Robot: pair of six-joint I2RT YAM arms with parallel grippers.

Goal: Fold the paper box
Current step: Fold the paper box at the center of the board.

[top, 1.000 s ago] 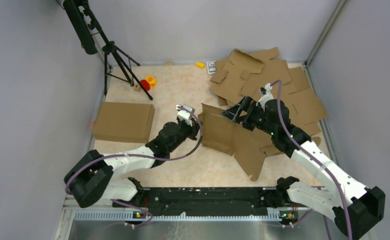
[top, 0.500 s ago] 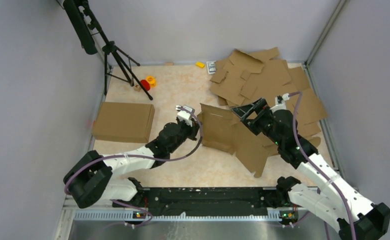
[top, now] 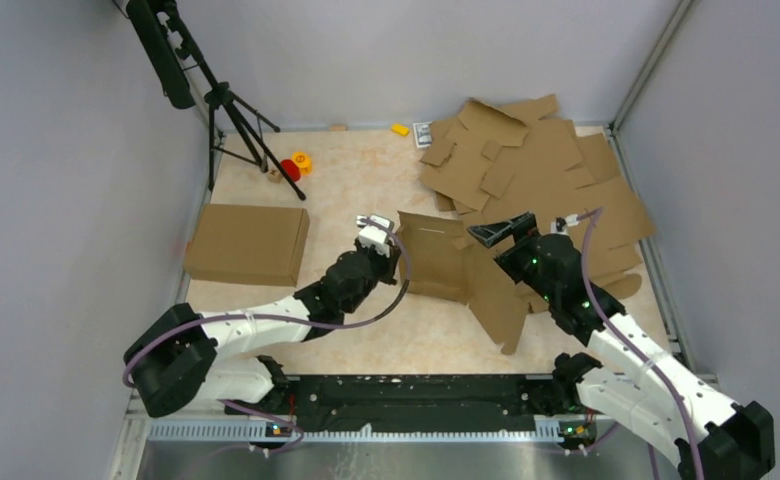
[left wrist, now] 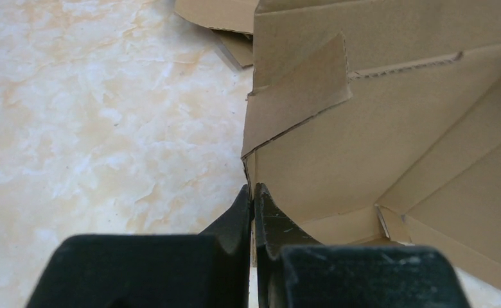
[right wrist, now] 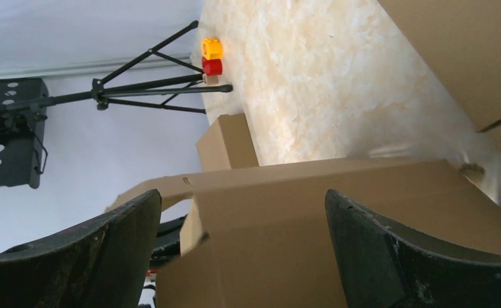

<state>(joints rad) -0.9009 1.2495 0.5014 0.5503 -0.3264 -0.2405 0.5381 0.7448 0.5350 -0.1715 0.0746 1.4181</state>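
With the left tool (left wrist: 252, 196) pinching only a wall edge of the half-raised paper box (top: 441, 262) at mid-frame and the right tool (top: 501, 230) spread, unsupported panels may flop or slip free.

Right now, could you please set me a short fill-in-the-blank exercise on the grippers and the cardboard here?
1. The left gripper is ____ on an edge of the paper box.
2. The right gripper has its jaws wide ____.
3. The closed box lies on the ____ arm's side of the table.
4. The pile of flat blanks fills the far ____ corner.

Missing words: shut; open; left; right.
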